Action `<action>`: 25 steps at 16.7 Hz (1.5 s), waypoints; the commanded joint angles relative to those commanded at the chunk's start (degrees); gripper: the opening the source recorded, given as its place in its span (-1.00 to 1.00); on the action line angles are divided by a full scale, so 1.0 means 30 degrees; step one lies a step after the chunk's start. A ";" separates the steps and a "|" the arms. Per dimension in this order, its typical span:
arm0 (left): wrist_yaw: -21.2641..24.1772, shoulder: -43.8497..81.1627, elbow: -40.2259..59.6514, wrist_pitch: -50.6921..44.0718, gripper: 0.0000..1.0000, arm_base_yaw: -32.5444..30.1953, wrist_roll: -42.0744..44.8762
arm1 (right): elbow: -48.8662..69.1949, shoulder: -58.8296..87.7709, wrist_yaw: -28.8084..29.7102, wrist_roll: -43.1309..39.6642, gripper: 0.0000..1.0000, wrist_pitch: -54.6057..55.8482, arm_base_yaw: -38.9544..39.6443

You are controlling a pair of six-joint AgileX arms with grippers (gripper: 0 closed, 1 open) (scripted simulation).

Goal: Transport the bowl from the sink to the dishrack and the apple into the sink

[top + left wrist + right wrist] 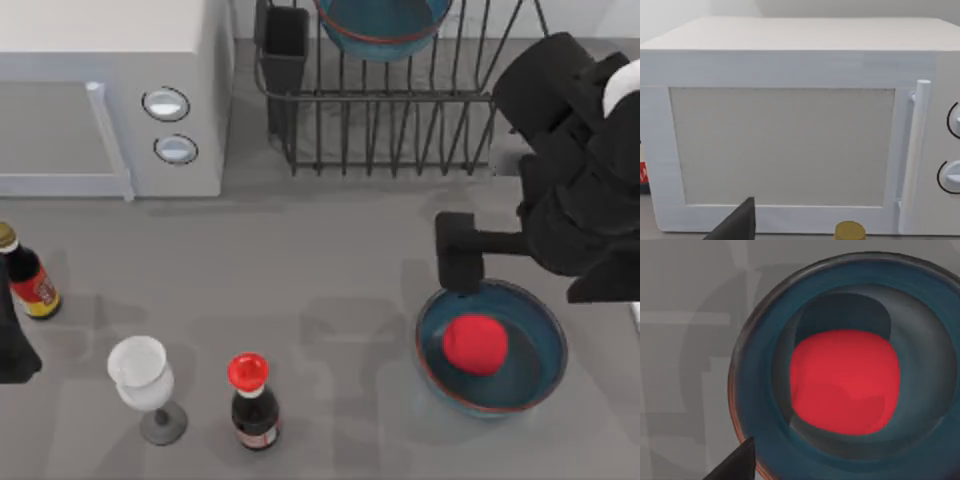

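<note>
Black left gripper (12, 350) sits parked at the table's left edge, facing the white box microwave (790, 125); finger state can't be told. Just beside it: brown bottle with gold cap (26, 272). Further right: clear wine glass (143, 380), then dark bottle with red cap (252, 400). Far side: dark wire dishrack (400, 120) already holding one round teal-blue glazed bowl (385, 25), so that leg looks done. Right gripper (458, 262) hovers over the far rim of a second teal-blue bowl (492, 350), whether it's open can't be told either. Smooth red apple (842, 382) lies in that bowl, just below the gripper, cupped so it won't roll. Sink not identifiable; apple leg looks pending.
</note>
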 joint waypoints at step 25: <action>0.0000 0.0000 0.0000 0.0000 1.00 0.0000 0.0000 | -0.1276 0.7263 0.0025 0.1553 1.00 0.4866 0.1491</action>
